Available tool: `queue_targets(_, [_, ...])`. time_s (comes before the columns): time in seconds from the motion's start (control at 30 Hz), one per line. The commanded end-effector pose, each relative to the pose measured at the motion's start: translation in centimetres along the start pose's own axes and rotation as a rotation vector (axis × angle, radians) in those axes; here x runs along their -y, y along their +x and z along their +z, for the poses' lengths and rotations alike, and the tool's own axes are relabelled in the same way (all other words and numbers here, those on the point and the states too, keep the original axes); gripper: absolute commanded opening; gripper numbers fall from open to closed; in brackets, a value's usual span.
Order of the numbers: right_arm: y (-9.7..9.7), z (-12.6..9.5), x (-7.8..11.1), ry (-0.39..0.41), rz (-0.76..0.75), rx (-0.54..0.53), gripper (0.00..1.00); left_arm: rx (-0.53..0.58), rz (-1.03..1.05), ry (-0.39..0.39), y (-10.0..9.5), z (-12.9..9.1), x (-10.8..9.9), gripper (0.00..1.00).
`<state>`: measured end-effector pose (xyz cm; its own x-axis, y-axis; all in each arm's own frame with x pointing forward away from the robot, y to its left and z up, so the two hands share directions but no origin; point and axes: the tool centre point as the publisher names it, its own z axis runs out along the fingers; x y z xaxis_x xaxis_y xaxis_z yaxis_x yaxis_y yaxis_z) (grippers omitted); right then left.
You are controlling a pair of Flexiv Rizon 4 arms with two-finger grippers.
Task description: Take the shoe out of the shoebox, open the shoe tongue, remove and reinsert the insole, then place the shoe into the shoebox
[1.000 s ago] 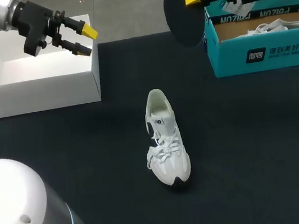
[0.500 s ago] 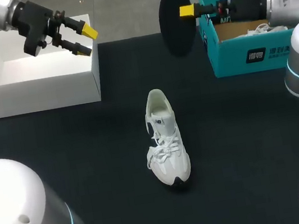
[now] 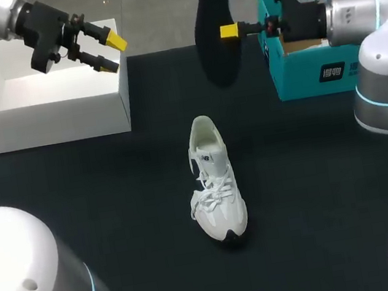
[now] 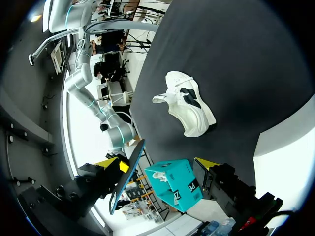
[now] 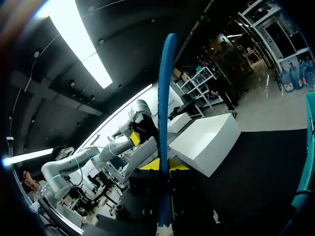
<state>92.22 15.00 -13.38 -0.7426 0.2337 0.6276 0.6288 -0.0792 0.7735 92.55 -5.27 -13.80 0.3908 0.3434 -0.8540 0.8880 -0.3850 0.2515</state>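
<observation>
One change stands out: the right gripper (image 3: 228, 32), pinching the dark insole (image 3: 217, 57) upright, has swung left from the teal shoebox (image 3: 330, 72) toward the white shoe (image 3: 214, 179) lying on the worktop (image 3: 334, 190), so reinsertion looks next. Its arm reaches in level from the right; the left gripper (image 3: 111, 53) hangs spread over the white box (image 3: 47, 102), far left.

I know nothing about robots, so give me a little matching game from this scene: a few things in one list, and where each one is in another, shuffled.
Things:
1. insole
2. white shoe
3. teal shoebox
4. white box

Places:
A. lying in the middle of the dark table
B. held up in the air between the right fingers
C. far left of the table
D. far right of the table

Pairs: 1-B, 2-A, 3-D, 4-C
</observation>
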Motion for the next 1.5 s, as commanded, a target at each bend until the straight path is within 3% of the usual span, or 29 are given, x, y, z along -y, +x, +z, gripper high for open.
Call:
queue_targets(0.03, [0.0,0.2,0.0,-0.001,0.0,0.003,0.0,-0.003,0.001,0.001,0.0,0.0,0.1,1.0])
queue_targets(0.2, [0.0,0.2,0.0,-0.001,0.0,0.003,0.0,-0.003,0.001,0.001,0.0,0.0,0.1,1.0])
queue_targets(0.3, [-1.4,1.8,0.4,0.084,-0.053,0.03,0.0,-0.003,0.001,0.001,0.0,0.0,0.1,1.0])
queue_targets(0.7, [-4.0,5.5,2.8,0.122,-0.102,0.009,0.0,-0.003,0.001,0.001,0.0,0.0,0.1,1.0])
queue_targets(1.27, [-3.2,8.3,9.7,0.079,-0.021,-0.006,0.0,-0.003,0.001,0.001,0.0,0.0,0.1,1.0])
queue_targets(1.5, [-3.2,8.3,9.7,0.079,-0.021,-0.006,0.0,-0.003,0.001,0.001,0.0,0.0,0.1,1.0])
